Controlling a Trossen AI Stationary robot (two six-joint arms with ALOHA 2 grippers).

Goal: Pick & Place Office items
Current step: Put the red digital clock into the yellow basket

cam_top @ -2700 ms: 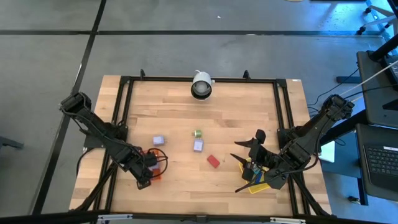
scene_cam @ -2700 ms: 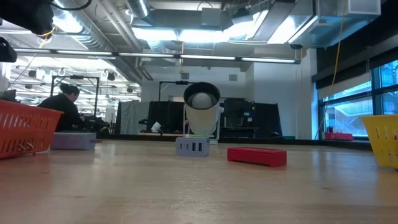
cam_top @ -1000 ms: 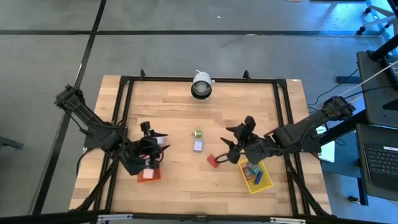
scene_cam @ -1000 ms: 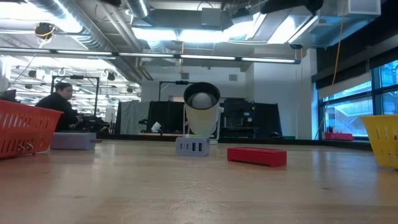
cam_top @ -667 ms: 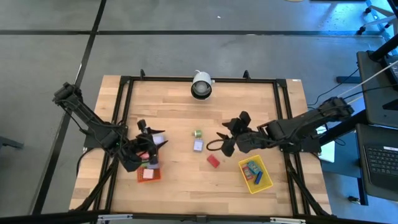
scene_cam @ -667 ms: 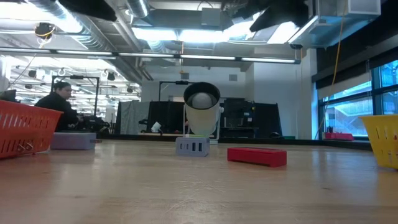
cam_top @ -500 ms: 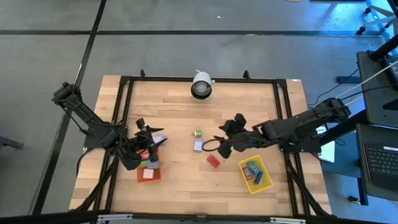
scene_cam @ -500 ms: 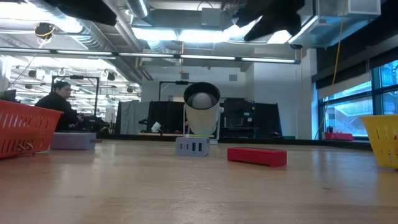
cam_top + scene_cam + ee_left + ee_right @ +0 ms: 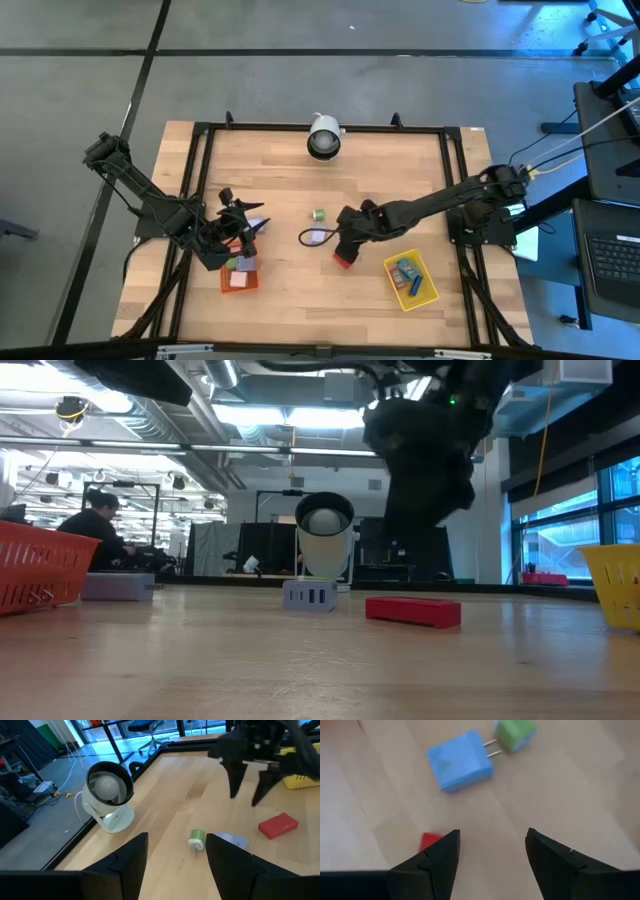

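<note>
high view: right end effector stretched over the red block's edge, fingers apart, empty.

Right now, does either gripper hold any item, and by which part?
Nothing is held. The right gripper hangs open above the red block's edge; the left gripper is open and empty.

The right hand, which hung over the yellow tray at the start, now reaches out to mid-bench and hovers above the red block's edge, fingers apart, beside the lilac block. The left hand has lifted away from the orange tray and now points toward mid-bench, fingers apart.
</note>
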